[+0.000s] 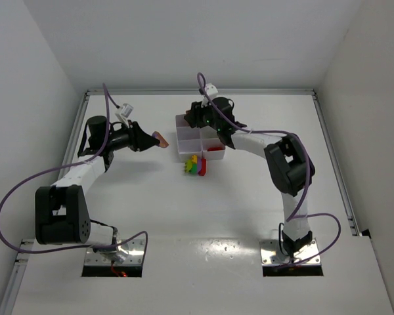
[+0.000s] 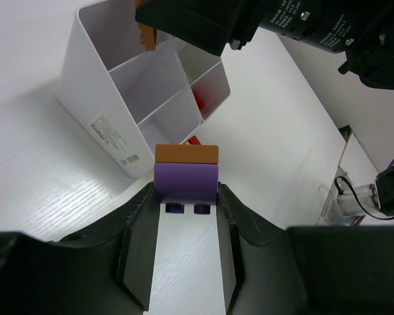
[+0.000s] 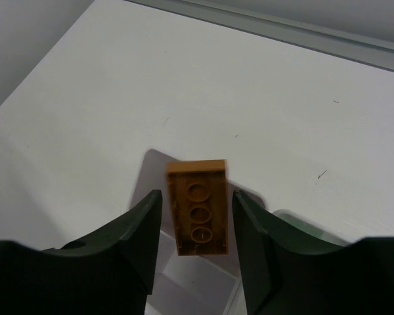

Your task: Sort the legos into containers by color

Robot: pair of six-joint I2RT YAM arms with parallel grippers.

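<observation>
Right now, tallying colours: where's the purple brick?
In the left wrist view, the purple brick is pinched in the left gripper with an orange brick joined to it, lower in view than the tray.

- White table (image 1: 203, 216): matte and faintly ribbed, it spreads beneath the left claw (image 1: 154, 139) and the right claw (image 1: 192, 119).
- Grey metal rail (image 3: 282, 26): runs along the table's far edge, beyond the right claw.
- Side rails (image 1: 72, 141): line the table's edges, outward of each claw.
- White walls (image 1: 184, 39): rise behind and beside both claws.
- Small dark specks (image 3: 322, 174): lie on the table, ahead of the right claw.
</observation>
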